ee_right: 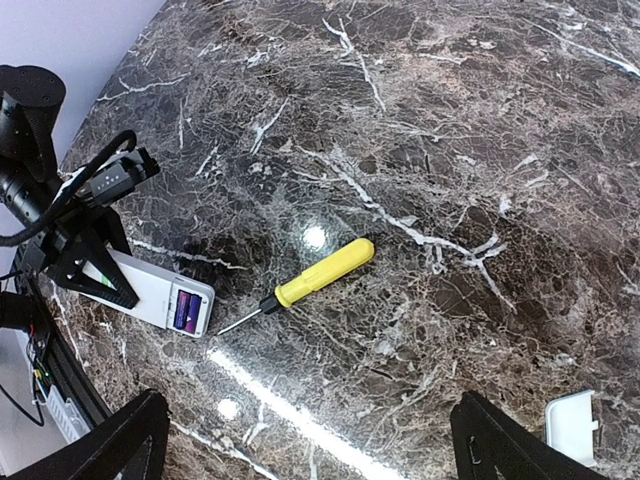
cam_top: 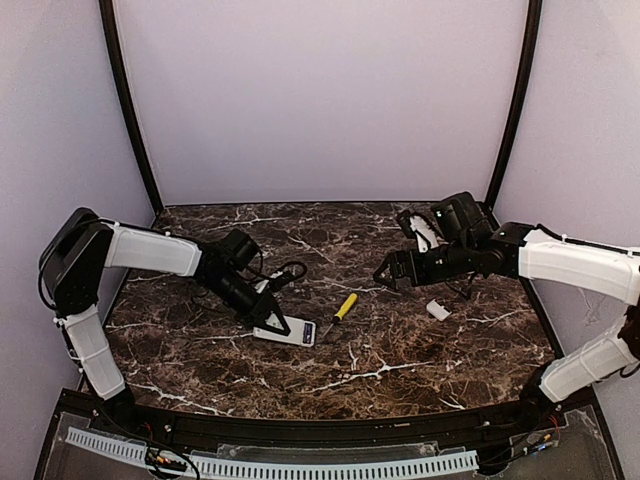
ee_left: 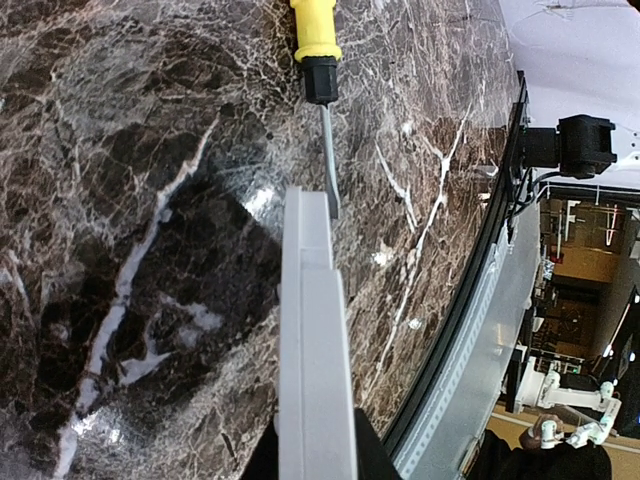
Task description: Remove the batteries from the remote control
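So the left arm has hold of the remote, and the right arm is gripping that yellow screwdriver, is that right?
Not quite. The left gripper does hold the remote control, but the yellow screwdriver lies loose on the table beside it. The right gripper is open and empty, as the right wrist view shows.

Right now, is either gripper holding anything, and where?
Left gripper clamps the remote control by its end opposite the batteries; right gripper open, empty.
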### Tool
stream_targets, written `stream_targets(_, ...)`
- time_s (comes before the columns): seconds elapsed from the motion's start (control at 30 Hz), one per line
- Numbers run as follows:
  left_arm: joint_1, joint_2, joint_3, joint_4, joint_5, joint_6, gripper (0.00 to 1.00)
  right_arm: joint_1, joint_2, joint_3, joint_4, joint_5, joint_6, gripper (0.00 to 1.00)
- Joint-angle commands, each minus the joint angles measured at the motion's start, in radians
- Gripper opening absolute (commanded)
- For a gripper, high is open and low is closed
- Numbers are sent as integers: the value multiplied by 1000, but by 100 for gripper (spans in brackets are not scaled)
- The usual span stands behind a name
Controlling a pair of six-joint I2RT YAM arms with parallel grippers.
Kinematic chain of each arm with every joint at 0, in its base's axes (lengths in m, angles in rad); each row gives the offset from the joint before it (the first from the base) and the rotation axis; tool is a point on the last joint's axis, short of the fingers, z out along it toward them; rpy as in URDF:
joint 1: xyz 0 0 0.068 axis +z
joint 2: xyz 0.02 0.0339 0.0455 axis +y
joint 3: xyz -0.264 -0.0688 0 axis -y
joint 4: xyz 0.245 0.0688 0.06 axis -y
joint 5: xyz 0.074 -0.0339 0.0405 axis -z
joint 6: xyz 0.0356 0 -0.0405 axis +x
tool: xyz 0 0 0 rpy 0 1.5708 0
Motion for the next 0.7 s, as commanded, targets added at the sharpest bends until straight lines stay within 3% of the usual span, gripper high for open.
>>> stream_targets(0.0,13,64,20,-81,-22,23,5,2,17,8,1,5,-34,98)
stream_targets(0.13,13,102,43,-89,-28,23,16,3,34,23,0,-1,-50,98)
stream_targets(0.23,13,106,54,-100,-46,29,34,2,37,24,-1,-2,-54,99)
stream_targets(0.4,14,109,66,-115,-90,37,54,2,40,21,-1,-5,-53,99)
stream_targets(0.67,15,111,129,-126,-186,58,73,1,39,25,0,-13,-54,99)
